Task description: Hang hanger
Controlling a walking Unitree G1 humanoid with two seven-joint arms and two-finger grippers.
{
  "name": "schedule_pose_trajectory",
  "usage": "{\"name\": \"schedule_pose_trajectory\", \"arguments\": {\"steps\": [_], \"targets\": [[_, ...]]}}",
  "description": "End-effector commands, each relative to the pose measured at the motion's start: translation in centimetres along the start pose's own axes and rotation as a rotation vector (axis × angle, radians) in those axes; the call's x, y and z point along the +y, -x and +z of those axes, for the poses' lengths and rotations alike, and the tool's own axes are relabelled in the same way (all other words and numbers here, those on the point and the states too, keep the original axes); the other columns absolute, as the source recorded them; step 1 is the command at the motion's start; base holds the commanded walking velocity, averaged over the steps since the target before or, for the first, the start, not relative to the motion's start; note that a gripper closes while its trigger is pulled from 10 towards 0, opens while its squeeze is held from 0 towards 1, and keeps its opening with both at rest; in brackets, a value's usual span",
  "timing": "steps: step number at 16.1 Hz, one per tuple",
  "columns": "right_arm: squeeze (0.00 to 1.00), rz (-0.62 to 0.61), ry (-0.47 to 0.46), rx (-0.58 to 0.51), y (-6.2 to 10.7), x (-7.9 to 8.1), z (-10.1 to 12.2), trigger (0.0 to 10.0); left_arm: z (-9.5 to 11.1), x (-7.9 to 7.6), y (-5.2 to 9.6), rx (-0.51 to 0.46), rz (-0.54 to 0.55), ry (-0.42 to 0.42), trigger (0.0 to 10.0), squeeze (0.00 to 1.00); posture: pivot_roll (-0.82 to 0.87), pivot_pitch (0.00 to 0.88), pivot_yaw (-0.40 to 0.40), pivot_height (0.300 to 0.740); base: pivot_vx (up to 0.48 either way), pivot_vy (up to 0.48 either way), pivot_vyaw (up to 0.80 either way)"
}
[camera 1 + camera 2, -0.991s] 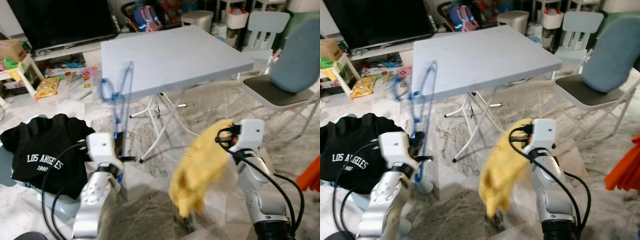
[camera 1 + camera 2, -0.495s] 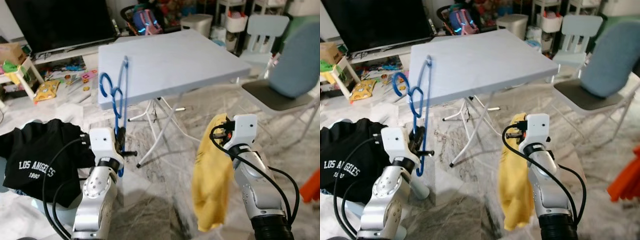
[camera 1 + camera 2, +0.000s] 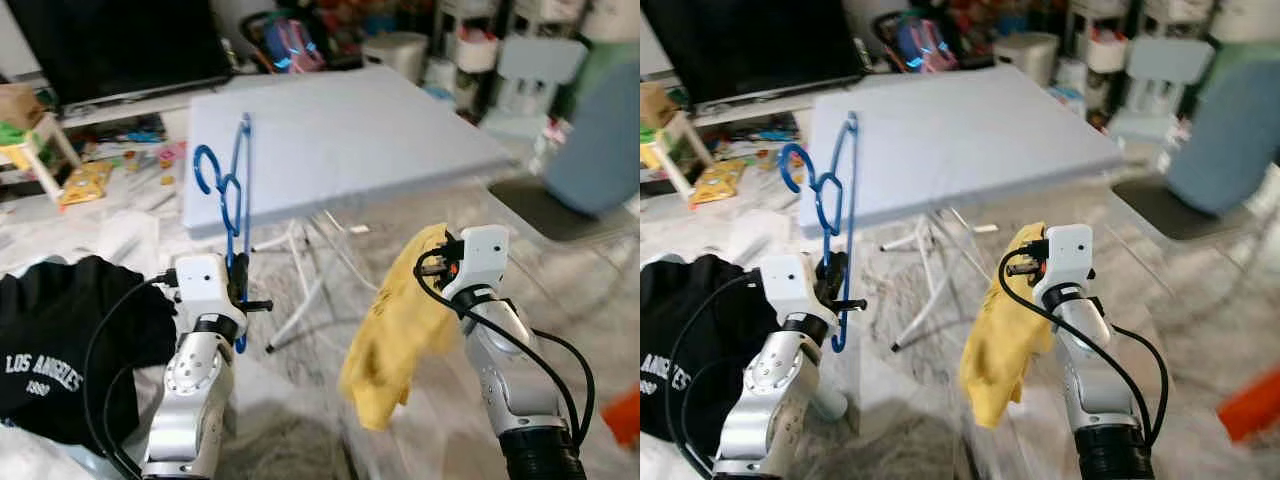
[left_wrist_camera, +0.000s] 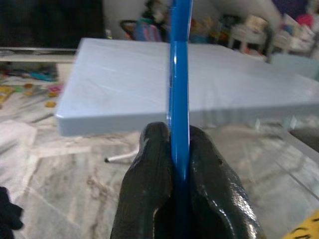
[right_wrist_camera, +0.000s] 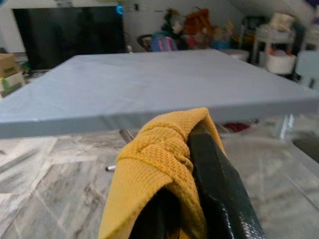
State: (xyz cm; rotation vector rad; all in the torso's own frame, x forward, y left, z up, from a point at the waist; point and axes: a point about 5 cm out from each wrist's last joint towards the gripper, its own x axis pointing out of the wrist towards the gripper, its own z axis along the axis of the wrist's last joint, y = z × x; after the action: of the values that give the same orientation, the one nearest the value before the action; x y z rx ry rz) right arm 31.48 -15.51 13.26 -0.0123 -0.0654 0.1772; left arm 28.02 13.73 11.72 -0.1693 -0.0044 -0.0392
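So right now the robot's got both hands full. The left end effector is clamped tight on the blue hanger, fingers pinched around its sloping shoulder so the thing stands upright with the hook up top, at about 10 o'clock in the head view. The right end effector is closed on a bunched-up yellow garment that dangles down loose at roughly 5 o'clock from centre. Straight ahead at 12 o'clock is the pale blue folding desk, nothing on it as far as I can tell. There's a black printed t-shirt lying off at 8 o'clock, and a chair at 3. Progress-wise I'd say it's early to middle: hanger and garment are both picked up, but the cloth isn't on the hanger yet and they're well apart. Threading it on and hanging the whole lot somewhere is still left.
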Motion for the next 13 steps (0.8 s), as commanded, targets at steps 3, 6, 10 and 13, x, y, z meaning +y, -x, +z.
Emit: {"name": "schedule_pose_trajectory", "arguments": {"steps": [3, 6, 10, 13], "targets": [[0.0, 0.062, 0.005, -0.069, -0.79, 1.23, 1.49, 10.0, 0.32, 0.98, -0.04, -0.013, 0.04, -0.008, 10.0, 0.0, -0.07, 0.0, 0.051, 0.74, 0.48, 0.0, 0.56], [0.0, 0.055, 0.005, -0.071, -0.85, 1.09, 1.49, 10.0, 0.0, 0.74, 0.16, -0.003, 0.033, -0.002, 10.0, 0.0, -0.06, 0.0, 0.046, 0.74, 0.48, 0.0, 0.2], [0.0, 0.051, 0.011, -0.08, -1.12, 1.01, 1.72, 10.0, 0.01, 0.79, 0.01, -0.003, 0.036, 0.002, 10.0, 0.0, -0.07, 0.0, 0.043, 0.74, 0.48, 0.0, 0.0], [0.0, 0.054, 0.017, -0.09, -1.31, 0.93, 1.98, 10.0, 0.05, 0.55, -0.07, -0.009, 0.035, 0.007, 10.0, 0.0, -0.07, 0.0, 0.04, 0.74, 0.48, 0.0, 0.0]]}}
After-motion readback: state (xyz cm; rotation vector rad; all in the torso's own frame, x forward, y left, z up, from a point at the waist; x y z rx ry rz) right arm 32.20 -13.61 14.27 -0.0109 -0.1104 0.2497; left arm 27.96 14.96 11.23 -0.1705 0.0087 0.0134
